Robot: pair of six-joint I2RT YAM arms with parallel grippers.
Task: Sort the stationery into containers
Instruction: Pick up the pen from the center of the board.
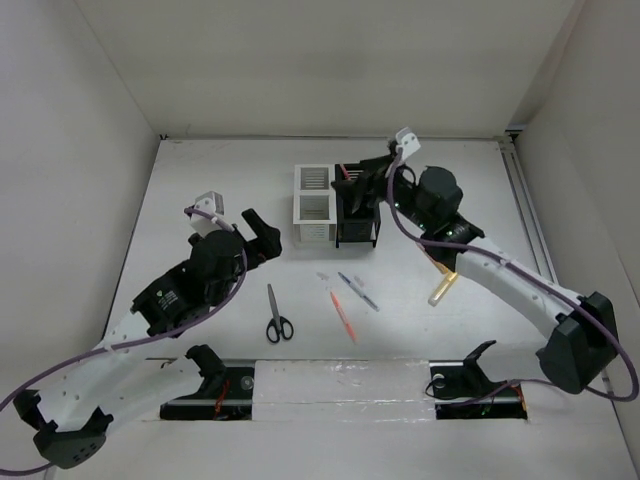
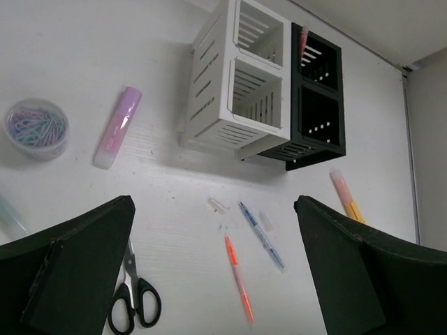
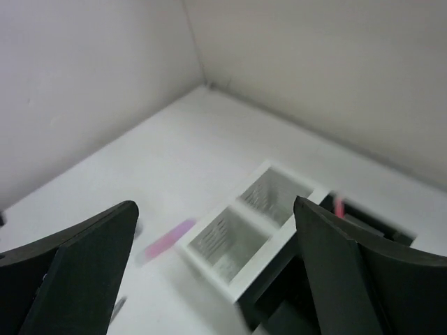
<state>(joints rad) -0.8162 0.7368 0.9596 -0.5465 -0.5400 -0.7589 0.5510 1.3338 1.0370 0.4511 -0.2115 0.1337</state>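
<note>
Far left on the surface (image 2: 160,42), in the left wrist view, a small translucent round tub (image 2: 36,129) of pastel paper clips is seen. A pink highlighter (image 2: 117,127) is laid just beside it. The left hand (image 1: 265,235) is held above the surface with its fingers spread wide and nothing between them.

On its near side the black-handled scissors (image 1: 277,315) are laid flat, blades shut. The white organizer (image 1: 313,205) and black organizer (image 1: 357,228) are stood side by side, touching.

In front of them are noted tiny pale erasers (image 2: 218,205), an orange-red pen (image 1: 343,315) and a blue pen (image 2: 260,235). A pink-topped item (image 2: 303,38) is stood in the far black compartment.

The right hand (image 1: 365,180) is held over the black organizer, fingers spread, nothing gripped. An orange-and-yellow highlighter (image 1: 443,287) is laid right of the pens, partly under the right arm.
</note>
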